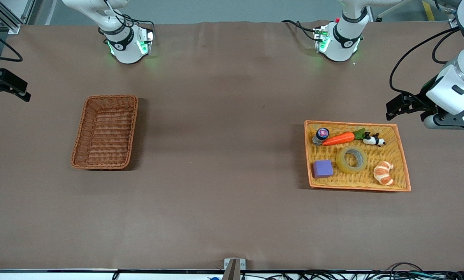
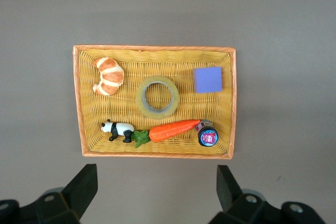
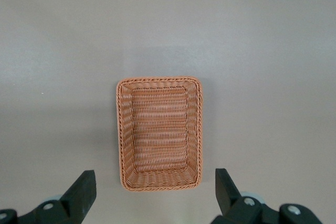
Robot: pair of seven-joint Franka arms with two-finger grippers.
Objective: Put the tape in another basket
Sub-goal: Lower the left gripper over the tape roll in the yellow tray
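Note:
The tape (image 1: pixel 351 159), a translucent yellowish ring, lies flat in the middle of the orange-yellow tray (image 1: pixel 350 123) toward the left arm's end of the table. It also shows in the left wrist view (image 2: pixel 157 97). The reddish-brown basket (image 1: pixel 105 132) stands empty toward the right arm's end, and shows in the right wrist view (image 3: pixel 159 132). My left gripper (image 1: pixel 405 107) is open and empty, high up beside the tray; its fingers (image 2: pixel 81 187) frame bare table. My right gripper (image 1: pixel 6 87) is open and empty, high up beside the basket (image 3: pixel 155 195).
The tray also holds a purple block (image 1: pixel 322 168), a croissant (image 1: pixel 384 173), a carrot (image 1: pixel 339 138), a panda figure (image 1: pixel 373 139) and a small jar (image 1: pixel 321 135). The brown table (image 1: pixel 224 155) stretches between basket and tray.

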